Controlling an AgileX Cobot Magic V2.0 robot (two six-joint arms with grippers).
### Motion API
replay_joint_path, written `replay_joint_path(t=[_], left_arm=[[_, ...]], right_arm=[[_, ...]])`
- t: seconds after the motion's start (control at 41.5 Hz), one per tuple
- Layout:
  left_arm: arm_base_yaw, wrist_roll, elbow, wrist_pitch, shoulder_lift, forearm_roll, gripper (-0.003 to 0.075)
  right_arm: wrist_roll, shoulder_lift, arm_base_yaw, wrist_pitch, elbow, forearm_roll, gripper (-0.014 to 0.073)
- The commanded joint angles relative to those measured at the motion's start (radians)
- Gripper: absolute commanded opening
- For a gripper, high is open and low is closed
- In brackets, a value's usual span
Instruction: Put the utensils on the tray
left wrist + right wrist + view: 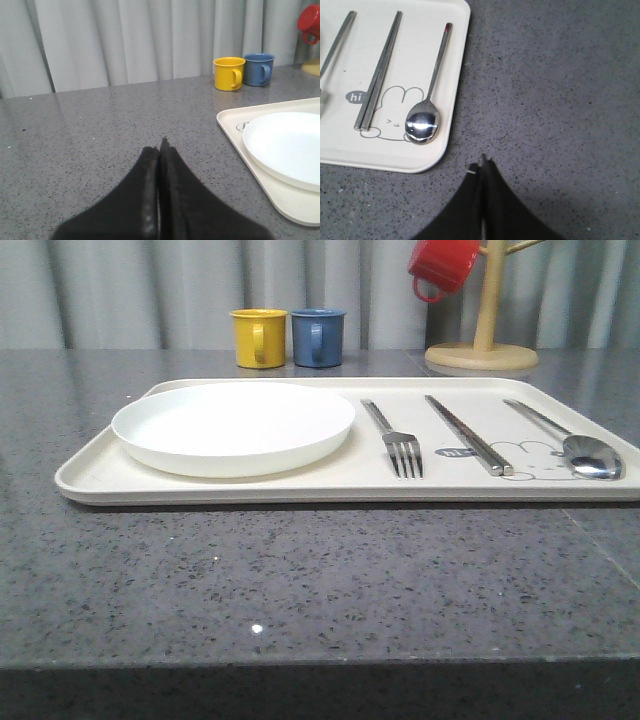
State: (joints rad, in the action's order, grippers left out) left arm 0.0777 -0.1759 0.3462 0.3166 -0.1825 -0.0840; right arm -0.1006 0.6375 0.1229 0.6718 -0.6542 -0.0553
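Observation:
The cream tray (pixel 100 475) lies across the dark stone table. On it rest the white plate (pixel 233 426), the fork (pixel 393 438), the chopsticks (pixel 466 434) and the spoon (pixel 570 441), side by side from left to right. My left gripper (pixel 160 146) is shut with nothing in it, over bare table left of the tray (pixel 235 131) and plate (pixel 287 147). My right gripper (pixel 481 166) is shut and empty too, just off the tray's near right corner (pixel 427 162), close to the spoon (pixel 425 121) and chopsticks (pixel 379 72).
A yellow mug (pixel 258 337) and a blue mug (pixel 318 336) stand behind the tray. A red mug (pixel 440 265) hangs on a wooden mug tree (pixel 483 350) at the back right. Grey curtains close off the far side.

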Motion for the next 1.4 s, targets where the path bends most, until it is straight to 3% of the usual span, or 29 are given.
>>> replay_joint_path(t=[0.0,0.409,1.372], left_arm=[[0.0,0.008,0.03,-0.086,-0.01,-0.012,-0.0019],[0.0,0.008,0.03,-0.084,-0.01,-0.012,-0.0019],[0.0,0.008,0.03,-0.08,-0.01,-0.012,-0.0019]], right_arm=[[0.011,-0.108,-0.002,-0.148,0.052,-0.035,-0.0064],[0.011,-0.466,-0.002,-0.287,0.245,-0.037,-0.0064],[0.011,-0.471,-0.002,-0.269,0.249,-0.037,-0.0064]])
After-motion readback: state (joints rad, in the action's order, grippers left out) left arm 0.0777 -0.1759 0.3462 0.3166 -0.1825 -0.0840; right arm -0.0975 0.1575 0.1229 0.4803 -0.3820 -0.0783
